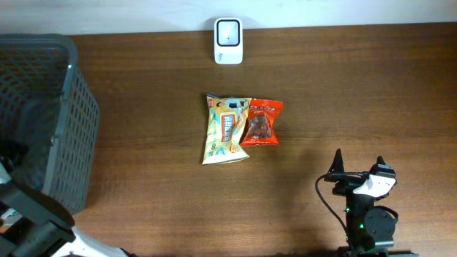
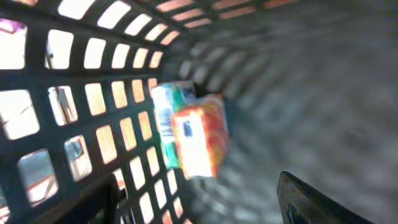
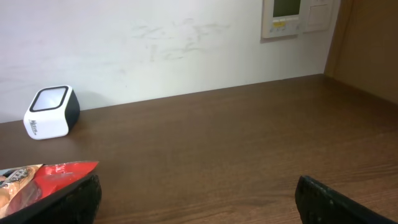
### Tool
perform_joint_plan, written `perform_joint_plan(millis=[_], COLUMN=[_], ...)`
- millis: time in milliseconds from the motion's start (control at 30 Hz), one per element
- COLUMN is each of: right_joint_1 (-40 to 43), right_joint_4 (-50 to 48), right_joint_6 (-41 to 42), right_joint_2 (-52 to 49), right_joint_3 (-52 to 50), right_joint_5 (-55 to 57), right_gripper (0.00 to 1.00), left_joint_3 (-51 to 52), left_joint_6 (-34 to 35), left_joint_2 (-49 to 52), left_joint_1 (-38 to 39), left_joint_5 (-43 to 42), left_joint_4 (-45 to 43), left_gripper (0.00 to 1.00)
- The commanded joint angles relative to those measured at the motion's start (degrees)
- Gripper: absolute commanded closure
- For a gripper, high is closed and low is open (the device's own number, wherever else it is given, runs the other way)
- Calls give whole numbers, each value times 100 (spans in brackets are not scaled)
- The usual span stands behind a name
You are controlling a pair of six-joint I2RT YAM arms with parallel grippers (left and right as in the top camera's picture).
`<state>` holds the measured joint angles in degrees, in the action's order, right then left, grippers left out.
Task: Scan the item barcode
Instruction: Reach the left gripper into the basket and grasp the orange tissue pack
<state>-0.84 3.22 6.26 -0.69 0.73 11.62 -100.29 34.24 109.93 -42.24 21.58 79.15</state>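
Inside, the mesh basket (image 1: 78, 121) at frame left held 2 blurred packets, one orange and one green; left gripper (image 2: 196, 193) and right gripper (image 1: 359, 157) gaped wide, empty.

A brown wooden table (image 1: 357, 86) carries everything. At the middle of its far edge, against the wall, stands a small white scanner (image 1: 228, 41) with its window facing up. Near the centre lie two flat snack packs side by side — a yellow bag (image 1: 225, 130) and a smaller red packet (image 1: 261, 123), its edge overlapping the bag's. A dark grey mesh basket (image 1: 71, 128) occupies the left end, well apart from the packs.
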Motion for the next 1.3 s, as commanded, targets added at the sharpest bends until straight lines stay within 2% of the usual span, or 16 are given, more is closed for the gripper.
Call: perform_joint_plan(millis=[0, 200, 467, 733, 800, 833, 933, 967, 1100, 1267], right_joint_1=[-33, -33, -33, -33, -33, -33, -33, -33, -33, -33], right_joint_4=[31, 28, 31, 31, 31, 31, 31, 31, 31, 31], right_joint_6=[46, 46, 46, 46, 46, 46, 46, 46, 46, 46], right_joint_2=[22, 22, 22, 22, 22, 22, 22, 22, 22, 22], right_joint_3=[-42, -42, -42, -42, -42, -42, -42, -42, -42, -42], right_joint_5=[-7, -7, -7, -7, -7, -7, -7, -7, -7, -7], right_gripper=[2, 2, 1, 1, 2, 2, 2, 2, 2, 2], left_joint_3=[509, 1091, 1305, 1681, 1777, 1779, 1766, 1735, 1351, -2], left_joint_6=[136, 136, 129, 111, 109, 111, 109, 109, 90, -136], left_joint_2=[-125, -120, -120, -118, -118, -118, -120, -120, -146, -372], left_joint_1=[-98, -107, -107, -107, -107, -107, -107, -107, -101, -44], left_joint_5=[48, 31, 35, 33, 33, 33, 31, 31, 15, -662], left_joint_4=[-243, -772, -1209, -1423, -1510, -1510, -1528, -1523, -1320, -726], left_gripper=[20, 21, 51, 52, 55, 59, 93, 99, 100, 100])
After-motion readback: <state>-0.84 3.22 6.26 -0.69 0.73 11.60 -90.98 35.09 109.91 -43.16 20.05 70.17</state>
